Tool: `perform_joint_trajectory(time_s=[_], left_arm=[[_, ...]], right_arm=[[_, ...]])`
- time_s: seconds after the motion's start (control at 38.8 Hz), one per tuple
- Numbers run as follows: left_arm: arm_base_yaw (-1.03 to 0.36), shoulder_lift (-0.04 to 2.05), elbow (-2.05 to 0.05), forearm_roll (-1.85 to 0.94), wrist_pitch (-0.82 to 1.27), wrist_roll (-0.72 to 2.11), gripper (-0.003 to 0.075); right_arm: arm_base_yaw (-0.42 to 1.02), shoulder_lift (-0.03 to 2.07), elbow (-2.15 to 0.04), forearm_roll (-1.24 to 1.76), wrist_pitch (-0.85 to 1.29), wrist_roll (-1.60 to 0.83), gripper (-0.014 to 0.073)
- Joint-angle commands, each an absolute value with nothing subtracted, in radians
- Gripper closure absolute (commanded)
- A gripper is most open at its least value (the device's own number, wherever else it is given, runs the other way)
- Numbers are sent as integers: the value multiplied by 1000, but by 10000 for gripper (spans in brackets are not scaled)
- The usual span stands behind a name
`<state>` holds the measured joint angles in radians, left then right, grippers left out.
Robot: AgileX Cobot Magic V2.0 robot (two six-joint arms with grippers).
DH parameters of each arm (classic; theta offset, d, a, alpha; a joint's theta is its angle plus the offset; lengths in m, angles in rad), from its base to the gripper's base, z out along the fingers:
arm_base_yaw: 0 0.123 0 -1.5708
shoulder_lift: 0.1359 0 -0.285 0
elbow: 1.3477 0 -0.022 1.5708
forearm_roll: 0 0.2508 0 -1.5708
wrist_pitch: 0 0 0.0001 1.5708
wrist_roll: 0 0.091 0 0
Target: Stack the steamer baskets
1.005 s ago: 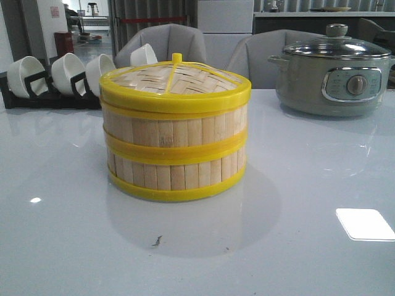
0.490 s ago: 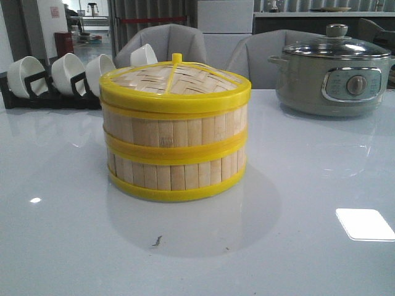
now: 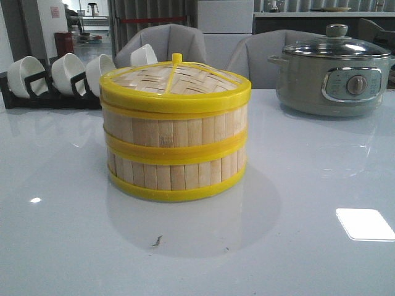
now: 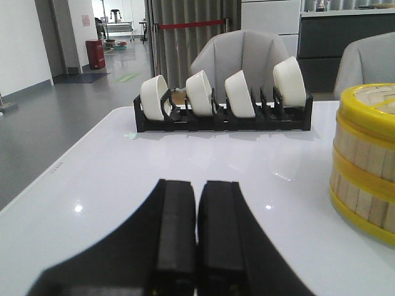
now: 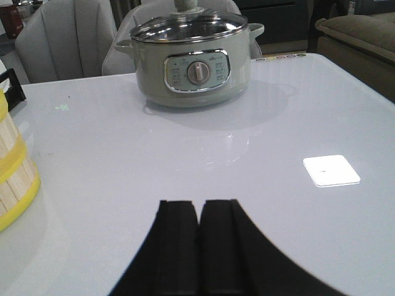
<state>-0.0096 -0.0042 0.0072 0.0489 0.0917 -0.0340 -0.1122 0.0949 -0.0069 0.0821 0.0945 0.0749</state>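
The two steamer baskets point(image 3: 176, 148) stand stacked one on the other at the middle of the white table point(image 3: 308, 185), the upper one sitting squarely on the lower so that their yellow rims meet in a single band around the middle; the woven lid point(image 3: 175, 81) with its yellow rim covers the upper basket, its ridge handle running from the near side to the far side of the top; the stack casts a soft reflection on the glossy surface just in front of it. Far left, a black rack point(image 3: 49, 98) holds white bowls point(image 3: 68, 71) tipped on their sides in a row; far right, a grey-green electric pot point(image 3: 336, 77) with a glass lid and a round dial stands well apart from the stack; grey chairs point(image 3: 163, 40) stand beyond the far edge of the table.

Neither arm shows in the front view. In the left wrist view the left gripper point(image 4: 197, 237) hangs low over bare table, its two black fingers pressed together with only a thin seam between them and nothing held; the stack appears at the edge of that view, well clear of the fingers, with the bowl rack farther off. In the right wrist view the right gripper point(image 5: 198, 243) is likewise closed on nothing, fingers touching; the pot lies beyond it, and a sliver of the stack shows at the side.
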Motion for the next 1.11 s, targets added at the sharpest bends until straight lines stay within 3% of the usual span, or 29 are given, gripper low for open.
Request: perform_joint_trajectory(time_s=[0.0,1.08], left_arm=[[-8,-17,6,39,7,-36,634],[-8,-17,6,39,7,-36,634]], right_arm=[[-120,36,8,74,16,77,542],[-120,-31,15,76,84,54,542]])
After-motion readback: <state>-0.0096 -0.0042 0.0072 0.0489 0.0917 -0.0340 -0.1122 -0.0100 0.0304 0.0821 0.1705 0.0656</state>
